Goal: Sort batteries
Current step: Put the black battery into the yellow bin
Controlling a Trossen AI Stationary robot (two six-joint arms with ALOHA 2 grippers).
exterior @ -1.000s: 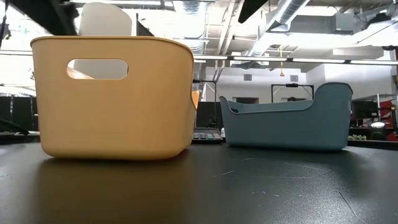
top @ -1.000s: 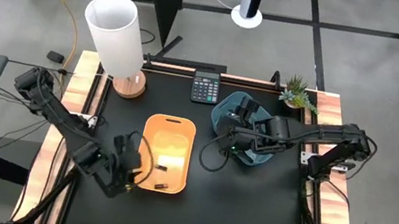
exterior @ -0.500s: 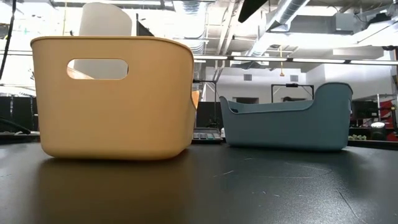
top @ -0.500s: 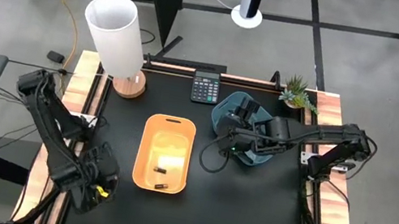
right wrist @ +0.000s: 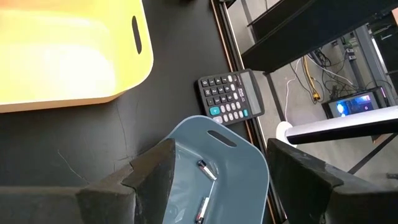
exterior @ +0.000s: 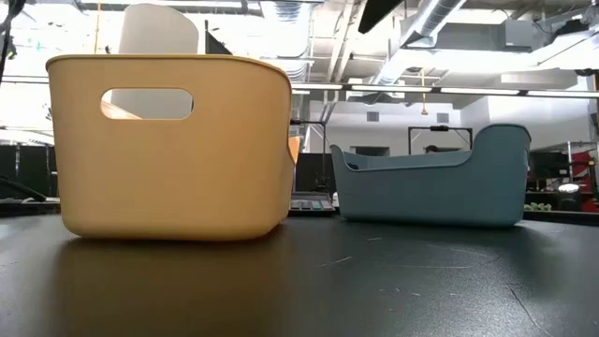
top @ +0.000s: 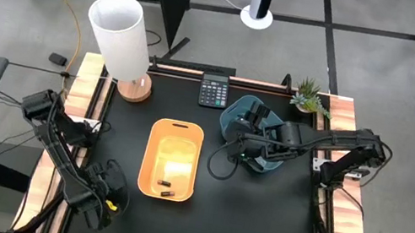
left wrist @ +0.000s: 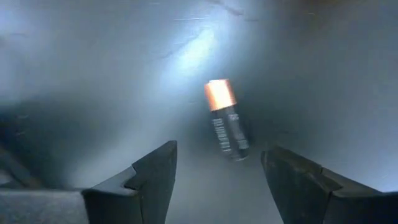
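Observation:
A battery (left wrist: 225,118) with a copper end and a black body lies on its side on the black table, just ahead of my left gripper (left wrist: 219,150), whose open fingers stand either side of it without touching. That gripper (top: 103,201) is low over the table's near-left corner. My right gripper (top: 242,140) hovers open over the blue bin (right wrist: 214,168), where two silvery batteries (right wrist: 205,169) lie on the floor. Two dark batteries (top: 166,188) lie in the yellow bin (top: 172,160).
A black calculator (top: 213,92) sits at the far edge beside the blue bin (top: 233,117). A white cylinder on a wooden base (top: 123,37) stands at the far-left corner and a small plant (top: 309,96) at the far right. Bare tabletop lies near the bins (exterior: 374,281).
My left gripper has drawn away from the yellow bin's near-left corner, toward the table's near-left corner, and has come down low over the table there. The right arm and both bins have stayed where they were.

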